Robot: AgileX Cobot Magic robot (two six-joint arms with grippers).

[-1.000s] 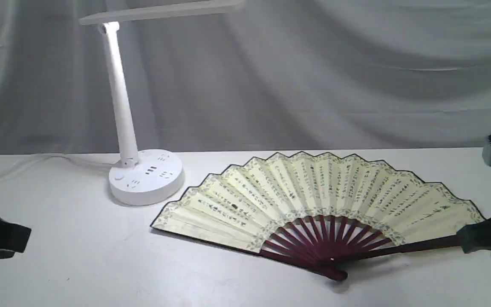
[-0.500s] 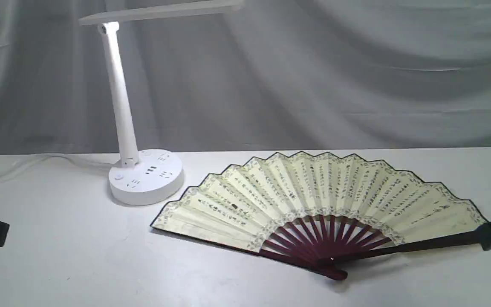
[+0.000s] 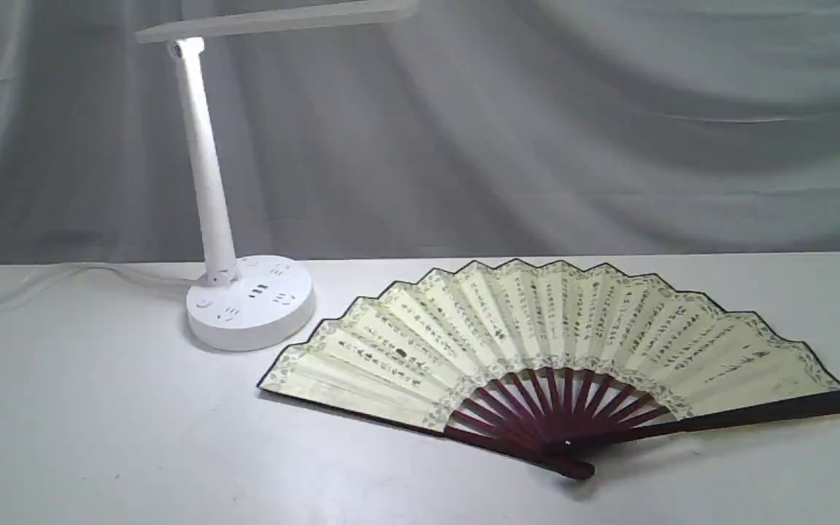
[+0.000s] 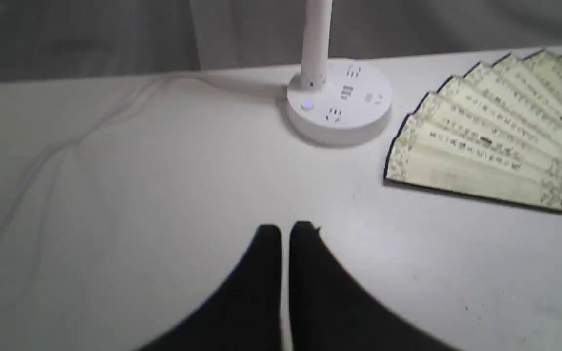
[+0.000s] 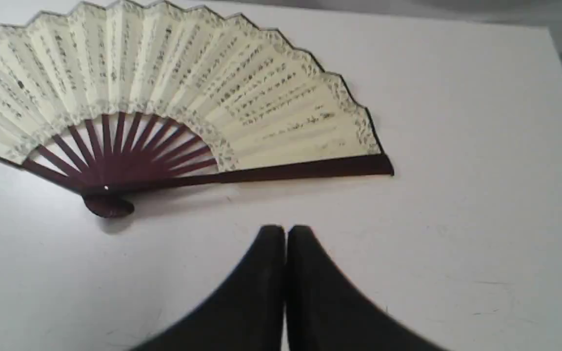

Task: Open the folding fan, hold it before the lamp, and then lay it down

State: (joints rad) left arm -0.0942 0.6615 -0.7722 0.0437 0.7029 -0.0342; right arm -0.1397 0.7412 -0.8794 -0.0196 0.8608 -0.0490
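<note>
The folding fan [image 3: 537,335] lies spread open and flat on the white table, cream pleats with black calligraphy, maroon ribs meeting at the pivot near the front. It also shows in the right wrist view as the fan [image 5: 164,97] and partly in the left wrist view as the fan [image 4: 495,131]. The white lamp [image 3: 249,299] stands left of it, its round base [image 4: 339,102] close to the fan's left edge. My left gripper [image 4: 285,231] is shut and empty, well short of the lamp base. My right gripper [image 5: 285,231] is shut and empty, apart from the fan's guard. Neither gripper appears in the exterior view.
The lamp's white cord [image 3: 63,281] trails left along the back of the table [image 3: 99,437]. Grey draped cloth [image 3: 537,131] hangs behind. The table's right edge [image 5: 561,97] shows in the right wrist view.
Both arms have drawn back out of the exterior view, the left off to the left and the right off to the right, away from the fan's guard. The fan has stayed put.
</note>
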